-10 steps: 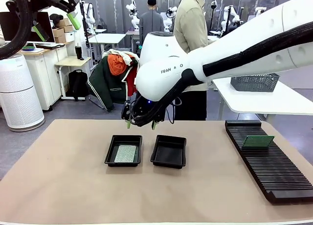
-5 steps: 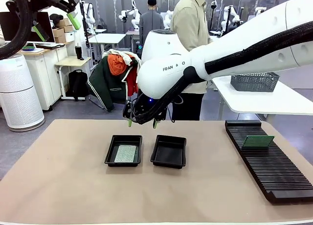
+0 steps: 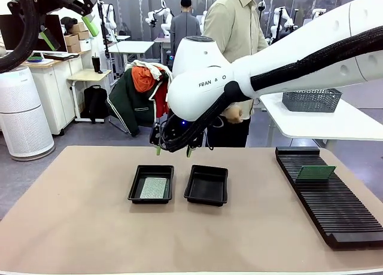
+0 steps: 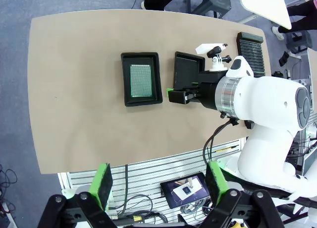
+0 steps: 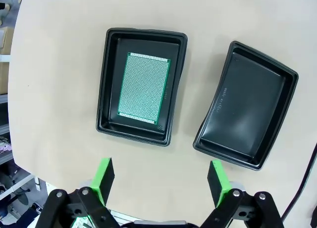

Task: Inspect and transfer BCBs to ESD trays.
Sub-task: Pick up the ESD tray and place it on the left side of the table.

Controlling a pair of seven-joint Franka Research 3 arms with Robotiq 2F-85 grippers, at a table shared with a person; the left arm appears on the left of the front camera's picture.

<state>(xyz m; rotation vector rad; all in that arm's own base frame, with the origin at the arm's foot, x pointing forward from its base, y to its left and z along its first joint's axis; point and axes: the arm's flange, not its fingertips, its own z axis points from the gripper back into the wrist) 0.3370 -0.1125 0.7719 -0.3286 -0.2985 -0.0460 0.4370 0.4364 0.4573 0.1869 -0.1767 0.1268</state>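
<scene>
right end effector [image 3: 173, 150]: hanging above the worktop [image 3: 78, 227], over the near edge of the 2 trays, fingers pointing down, jaws standing wide apart and gripping nothing
left end effector [image 3: 69, 31]: sitting high up at the robot's left, well apart from the trays, jaws spread wide with nothing between them
left tray [image 3: 134, 186]: lying flat near the middle of the worktop, carrying 1 green board
board in the tray [image 5: 144, 87]: lying flat on the left tray's floor, long side running along the tray's long side, a narrow black margin showing all around it
right tray [image 3: 206, 186]: sitting just beside the left tray, apart from it; in the right wrist view it is lying slightly turned against its neighbour, its bare black floor showing
rack [image 3: 335, 209]: stretching along the robot's right side of the worktop, ribbed and black
board on the rack [image 3: 316, 172]: standing on edge in a slot near the rack's far end, leaning a little
person [image 3: 233, 30]: standing at the far side of the worktop, behind the right arm, 1 hand [image 3: 234, 113] showing below the arm's elbow
mesh basket [image 3: 311, 100]: resting on a white side table beyond the rack
</scene>
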